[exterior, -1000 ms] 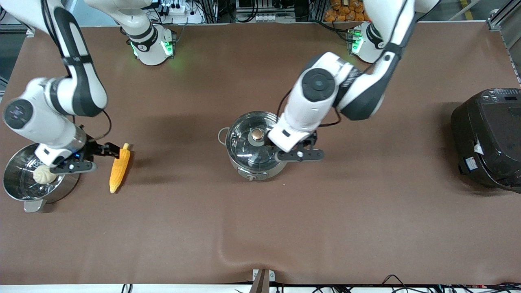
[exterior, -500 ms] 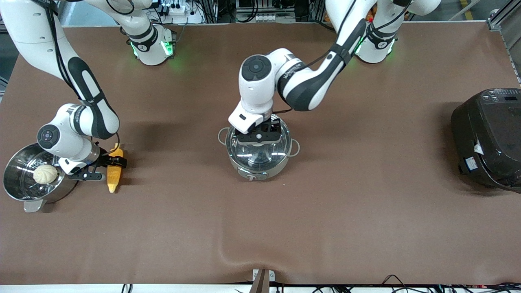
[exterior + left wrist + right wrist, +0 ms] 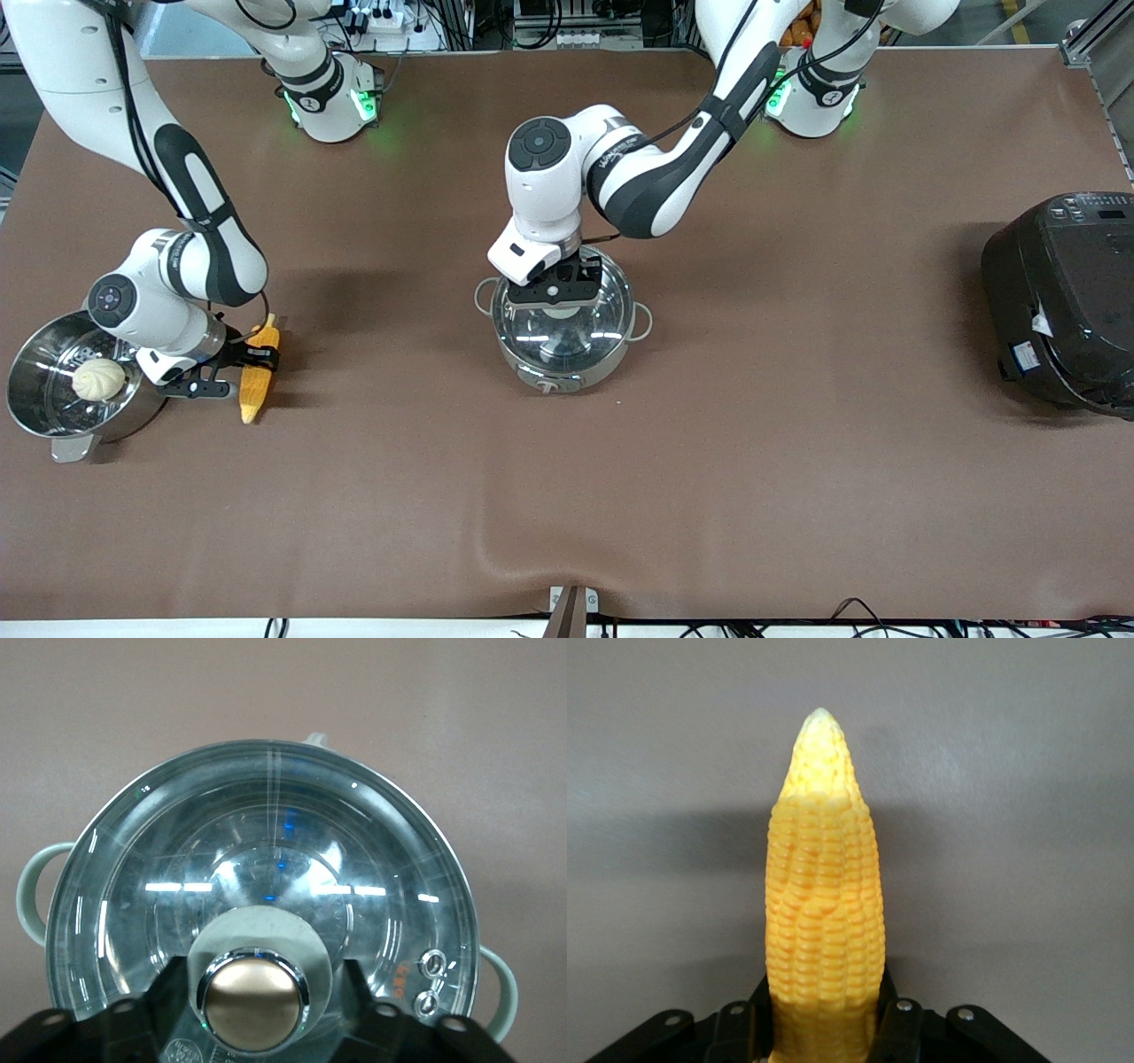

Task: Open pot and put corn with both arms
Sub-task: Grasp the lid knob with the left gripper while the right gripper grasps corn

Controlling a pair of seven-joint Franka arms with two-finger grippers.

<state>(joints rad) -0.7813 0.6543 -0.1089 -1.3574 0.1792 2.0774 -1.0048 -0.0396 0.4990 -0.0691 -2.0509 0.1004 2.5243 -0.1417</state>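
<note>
Pot (image 3: 564,341), mid-bench, glass lid (image 3: 266,895) on; left gripper (image 3: 558,289) straddles the tan knob (image 3: 253,999), fingers not yet touching it. Corn (image 3: 258,381) lies beside the steamer pot (image 3: 53,403) at the right arm's end, clamped between the right gripper's (image 3: 251,355) fingers.

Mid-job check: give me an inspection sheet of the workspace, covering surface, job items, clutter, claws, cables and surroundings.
Surface: brown table cover, a ripple at its edge nearest the front camera.
Job items: pot mid-table, glass lid on; corn at the right arm's end.
Clutter: steel steamer holding a bun; black rice cooker at the left arm's end.
Claws: left claw straddles the lid knob, still open; right claw shut on the corn.
Cables: a cord by the pot; wires along the front edge.
Surroundings: equipment racks above the table.
</note>
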